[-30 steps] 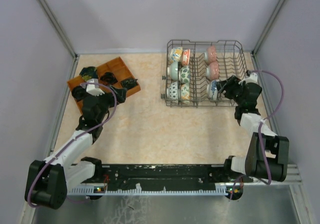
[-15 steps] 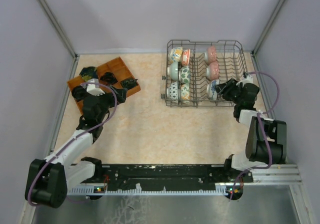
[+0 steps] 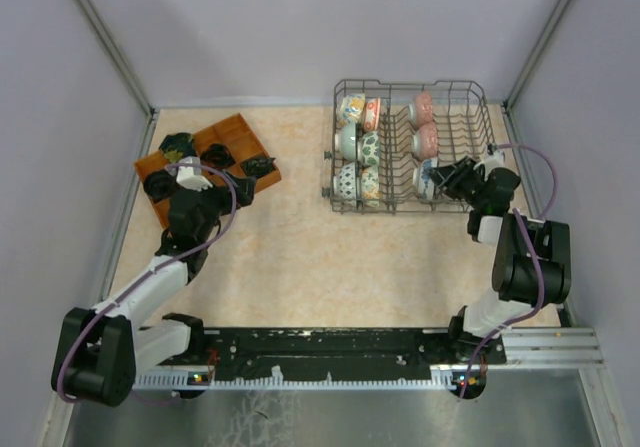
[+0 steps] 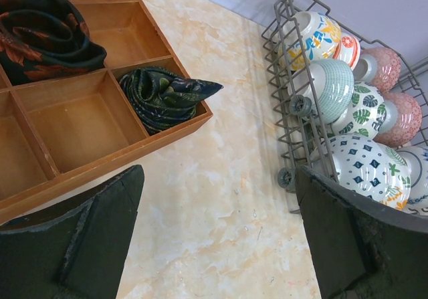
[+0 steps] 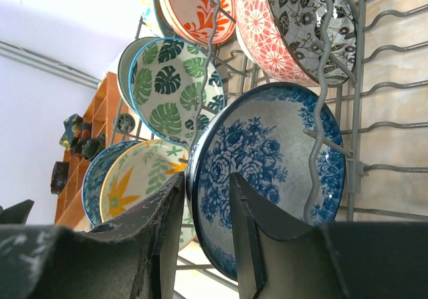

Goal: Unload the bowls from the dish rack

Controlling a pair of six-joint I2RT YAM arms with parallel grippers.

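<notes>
Right fingers point(image 5: 262, 249) narrowed astride blue-floral bowl point(image 5: 267, 153) rim, clamp unclear | left fingers point(image 4: 100, 227) apart

Brown wooden compartment tray point(image 3: 236, 130) w/ dark folded cloths point(image 4: 167, 93) in some compts, on beige marbled tabletop point(image 3: 290, 247)

Top overhead; wrist views low, both facing dish rack point(image 3: 465, 127).

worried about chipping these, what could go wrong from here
The right pincer straddles the blue floral bowl only at its rim; a thin edge grip could slip as it lifts.
A rack tine crosses that bowl's face, so it may snag.
A pink bowl sits close beside the blue one and could be bumped.
</notes>
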